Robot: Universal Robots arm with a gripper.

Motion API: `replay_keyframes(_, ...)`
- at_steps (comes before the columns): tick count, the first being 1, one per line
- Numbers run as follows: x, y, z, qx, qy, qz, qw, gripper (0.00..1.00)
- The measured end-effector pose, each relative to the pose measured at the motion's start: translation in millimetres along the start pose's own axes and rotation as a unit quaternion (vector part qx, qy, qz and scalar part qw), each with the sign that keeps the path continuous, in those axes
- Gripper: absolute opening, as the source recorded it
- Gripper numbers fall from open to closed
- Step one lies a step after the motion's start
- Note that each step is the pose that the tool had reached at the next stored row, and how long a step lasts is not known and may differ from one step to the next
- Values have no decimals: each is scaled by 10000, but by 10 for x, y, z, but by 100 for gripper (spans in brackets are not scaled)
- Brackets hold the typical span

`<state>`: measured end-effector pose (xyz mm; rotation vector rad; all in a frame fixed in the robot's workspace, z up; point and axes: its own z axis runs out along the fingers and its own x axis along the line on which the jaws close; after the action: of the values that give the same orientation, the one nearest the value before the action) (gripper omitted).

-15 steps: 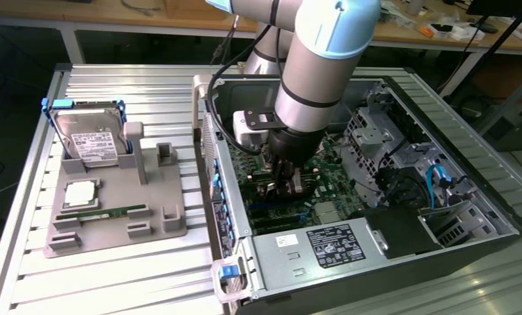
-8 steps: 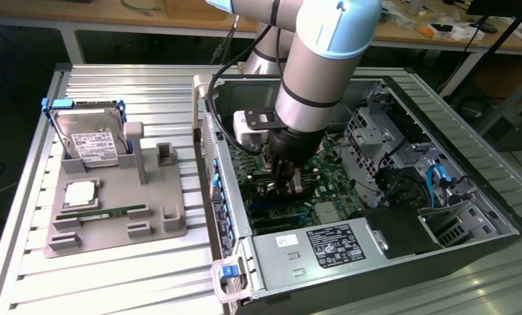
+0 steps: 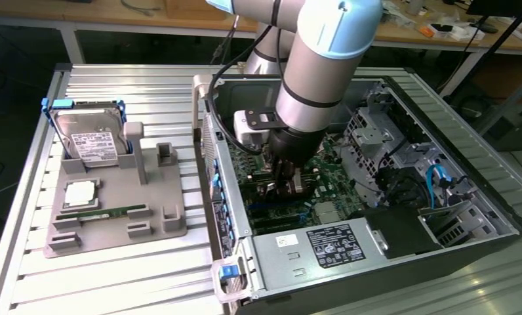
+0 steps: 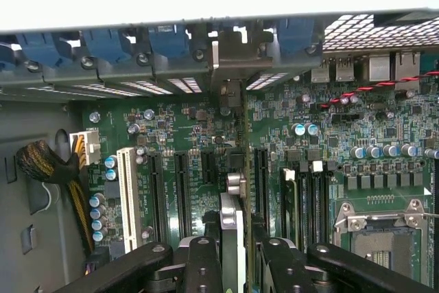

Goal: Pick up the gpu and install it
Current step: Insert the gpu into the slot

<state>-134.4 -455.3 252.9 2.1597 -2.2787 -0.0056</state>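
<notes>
The gpu (image 4: 232, 217) shows edge-on in the wrist view, a thin upright card standing over the green motherboard (image 4: 343, 142). It sits between the black expansion slots (image 4: 182, 190), and its metal bracket end (image 4: 230, 66) reaches the case's rear wall. My gripper (image 4: 236, 259) is shut on the gpu, with a black finger (image 4: 203, 255) on each side. In the exterior view the gripper (image 3: 287, 187) is low inside the open computer case (image 3: 270, 262), close over the motherboard; whether the card's edge sits in a slot I cannot tell.
A white slot (image 4: 127, 197) and a braided cable bundle (image 4: 48, 162) lie beside the card, and the CPU socket (image 4: 374, 231) is on the other side. At the exterior view's left, a grey fixture (image 3: 156, 223) holds a hard drive (image 3: 90, 141) and a RAM stick (image 3: 103, 213).
</notes>
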Motion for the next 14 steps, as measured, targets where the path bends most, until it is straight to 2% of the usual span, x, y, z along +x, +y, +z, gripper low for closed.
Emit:
replay_keyframes(2,0,-1,0,-8,0,0,10000,28)
replay_keyframes(14,1,-1,17,-10,2,0,10000,28)
